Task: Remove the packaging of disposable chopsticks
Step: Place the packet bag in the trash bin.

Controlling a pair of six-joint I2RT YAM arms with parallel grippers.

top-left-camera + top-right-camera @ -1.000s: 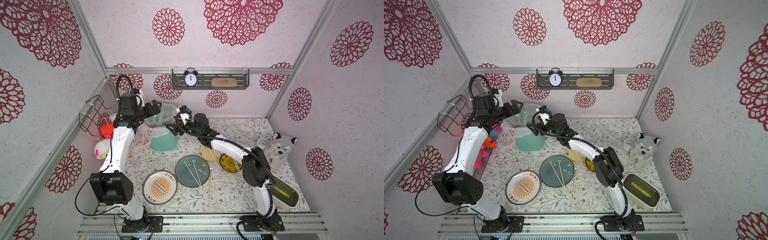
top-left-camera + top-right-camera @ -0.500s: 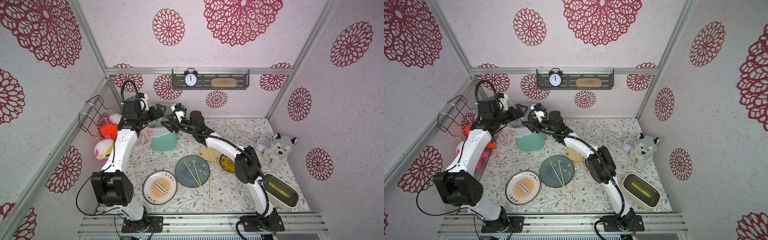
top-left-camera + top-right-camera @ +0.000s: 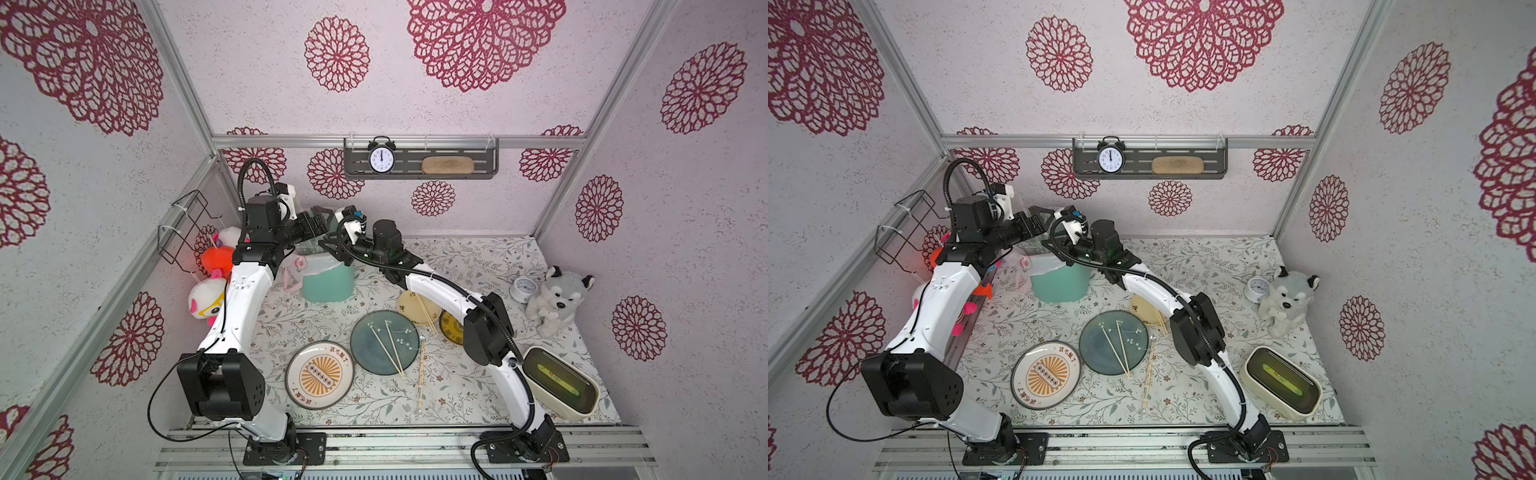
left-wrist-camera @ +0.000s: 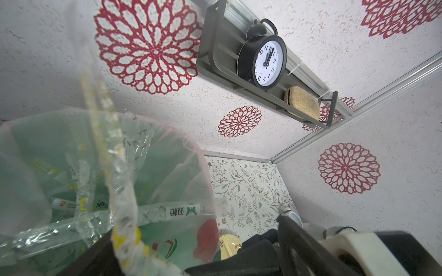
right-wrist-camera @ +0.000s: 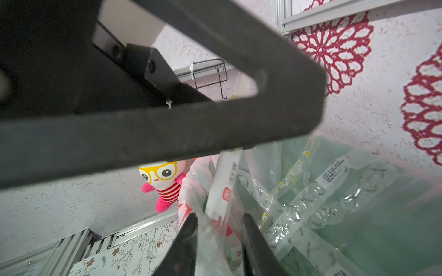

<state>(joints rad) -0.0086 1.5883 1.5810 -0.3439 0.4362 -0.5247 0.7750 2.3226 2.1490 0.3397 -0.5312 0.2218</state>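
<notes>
At the back left of the floral surface (image 3: 478, 266), a teal bin (image 3: 328, 286) lined with a pinkish-white bag (image 4: 189, 167), and above its mouth the two arms' ends face to face. On one side the left gripper (image 3: 320, 222), spread wide. On the other the right gripper (image 5: 219, 218), narrow but not closed, a gap between its fingertips (image 5: 189, 234). In that gap, the lower end of one sleeve of packaging (image 5: 223, 188): a white printed patch with a red mark, hanging nearly upright, a sliver of space on either side, no firm pinch to be seen. Upper end of the sleeve hidden behind the black finger (image 5: 167, 133) of the left gripper; means of support impossible to tell. In the left wrist view, a clear crinkly strip (image 4: 119, 181) with yellow marks, blurred and close to the lens, hanging over the bin's mouth. Inside the bag, several empty sleeves (image 4: 172, 211), crumpled, lying across one another. Nearer the front, disposable chopsticks (image 3: 387, 353) bare on a dark green plate (image 3: 363, 349); another pair (image 3: 423, 307) across a small cream dish (image 3: 405, 307) partly under the right arm; a third pair (image 3: 422, 374) on the surface just beside the dark plate, too small to tell whether wrapped. Just beside that plate on the other side, an orange-patterned plate (image 3: 320, 374).
</notes>
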